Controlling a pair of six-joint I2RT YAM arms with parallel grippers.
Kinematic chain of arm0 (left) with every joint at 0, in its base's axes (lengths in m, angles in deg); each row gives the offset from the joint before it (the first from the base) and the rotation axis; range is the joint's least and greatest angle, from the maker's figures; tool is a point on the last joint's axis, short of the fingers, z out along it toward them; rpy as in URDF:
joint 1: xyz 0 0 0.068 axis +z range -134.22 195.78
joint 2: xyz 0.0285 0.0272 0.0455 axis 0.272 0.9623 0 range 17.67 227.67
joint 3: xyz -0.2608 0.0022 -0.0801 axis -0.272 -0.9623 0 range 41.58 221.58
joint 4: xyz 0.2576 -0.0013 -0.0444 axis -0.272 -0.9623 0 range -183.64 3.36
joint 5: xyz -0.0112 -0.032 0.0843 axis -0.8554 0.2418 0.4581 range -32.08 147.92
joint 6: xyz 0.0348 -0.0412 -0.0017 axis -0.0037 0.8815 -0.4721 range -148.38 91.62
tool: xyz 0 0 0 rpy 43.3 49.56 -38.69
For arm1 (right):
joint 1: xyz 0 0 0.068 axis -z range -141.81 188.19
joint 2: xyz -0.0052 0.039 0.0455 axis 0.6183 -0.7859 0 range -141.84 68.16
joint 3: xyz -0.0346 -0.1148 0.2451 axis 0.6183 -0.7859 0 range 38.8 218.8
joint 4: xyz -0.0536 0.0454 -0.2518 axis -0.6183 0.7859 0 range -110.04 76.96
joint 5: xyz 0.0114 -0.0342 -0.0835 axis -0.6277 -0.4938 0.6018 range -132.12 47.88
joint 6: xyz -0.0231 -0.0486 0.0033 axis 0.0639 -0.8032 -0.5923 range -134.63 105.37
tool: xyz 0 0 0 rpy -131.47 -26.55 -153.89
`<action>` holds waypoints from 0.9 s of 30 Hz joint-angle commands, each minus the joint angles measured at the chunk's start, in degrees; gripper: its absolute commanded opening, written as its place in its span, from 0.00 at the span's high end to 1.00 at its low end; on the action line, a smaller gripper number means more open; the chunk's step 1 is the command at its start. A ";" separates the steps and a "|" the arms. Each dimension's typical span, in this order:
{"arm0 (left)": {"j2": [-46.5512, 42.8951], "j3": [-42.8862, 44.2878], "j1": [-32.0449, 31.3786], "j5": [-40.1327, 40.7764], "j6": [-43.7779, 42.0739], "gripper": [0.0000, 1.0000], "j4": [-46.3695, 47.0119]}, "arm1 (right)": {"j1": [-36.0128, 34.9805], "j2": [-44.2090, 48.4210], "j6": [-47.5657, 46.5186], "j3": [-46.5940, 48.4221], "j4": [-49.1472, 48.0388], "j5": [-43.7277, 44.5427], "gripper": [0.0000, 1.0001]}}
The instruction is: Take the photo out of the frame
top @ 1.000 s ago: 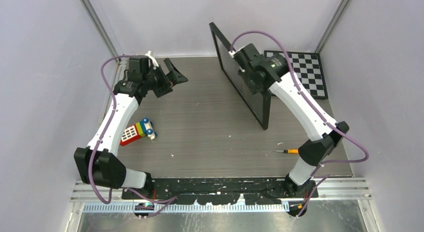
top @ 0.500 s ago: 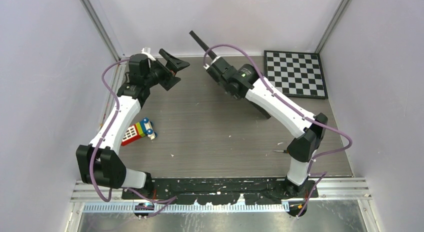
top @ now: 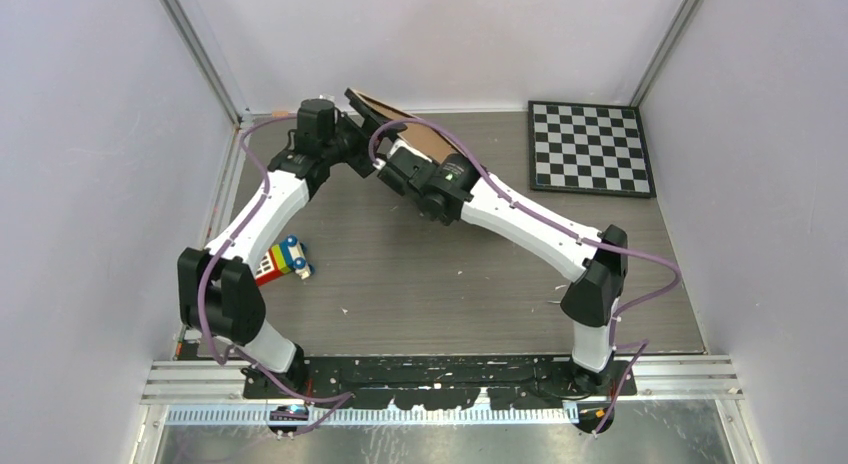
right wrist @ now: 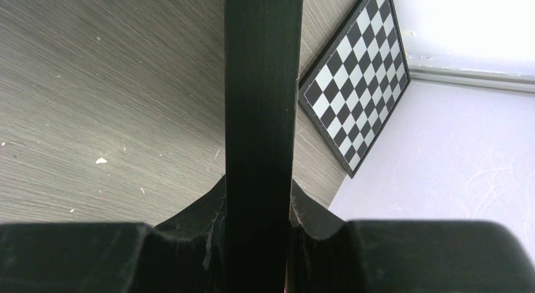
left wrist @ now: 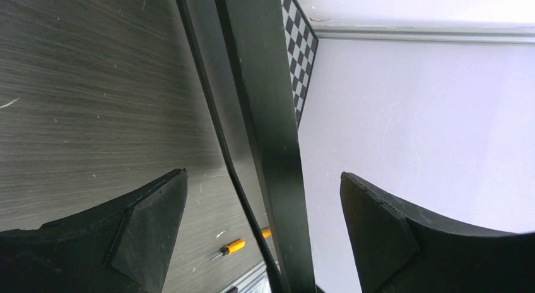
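The black frame [top: 400,119] is held tilted above the far middle of the table, its brown back board facing up. My right gripper [top: 397,169] is shut on the frame's edge; in the right wrist view the black bar [right wrist: 262,116] runs straight up between the closed fingers. My left gripper [top: 350,134] is open at the frame's far left corner. In the left wrist view the frame's edge [left wrist: 268,129] passes between the spread fingers [left wrist: 151,223], touching neither. The photo is hidden.
A black-and-white checkered board [top: 590,147] lies at the back right. A toy block truck [top: 277,261] lies beside the left arm. An orange-handled screwdriver [left wrist: 228,248] lies on the table by the right arm. Purple walls close three sides.
My right gripper has carried the frame left and tipped it over, so its brown back now faces up. My left gripper has moved right to the frame's corner.
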 commanded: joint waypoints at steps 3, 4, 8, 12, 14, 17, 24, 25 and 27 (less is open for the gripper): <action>1.29 1.24 -1.38 1.17 3.26 0.15 0.88 | -3.09 0.75 -1.36 -0.02 -3.21 1.67 0.90; 1.46 1.30 -1.48 1.33 3.38 0.16 0.34 | -3.39 0.69 -1.19 -0.21 -3.07 1.50 0.89; 2.03 1.17 -1.57 2.57 3.61 0.35 -2.57 | -4.51 0.61 -0.50 -0.89 -2.43 0.44 0.81; 1.27 -0.12 -1.53 3.37 3.09 0.55 -5.41 | -5.55 1.47 0.02 -2.31 -2.11 -1.18 0.75; 0.64 -0.12 -1.53 3.89 2.27 0.66 -7.10 | -5.93 2.11 0.53 -3.22 -1.65 -2.87 0.67; 0.08 -0.05 -1.36 4.52 1.05 0.86 -10.06 | -6.36 3.13 1.42 -4.38 -1.35 -5.42 0.52; -1.00 -2.39 -0.47 2.02 -4.10 1.00 -14.36 | -6.40 5.52 3.52 -2.31 2.49 -20.76 0.15; -1.16 -3.30 -0.13 1.20 -4.86 1.00 -14.56 | -6.41 5.90 3.81 -1.88 2.82 -23.04 0.08; -1.60 -5.29 0.48 -1.00 -7.19 1.00 -14.37 | -6.45 7.09 3.58 -0.99 3.10 -27.18 0.01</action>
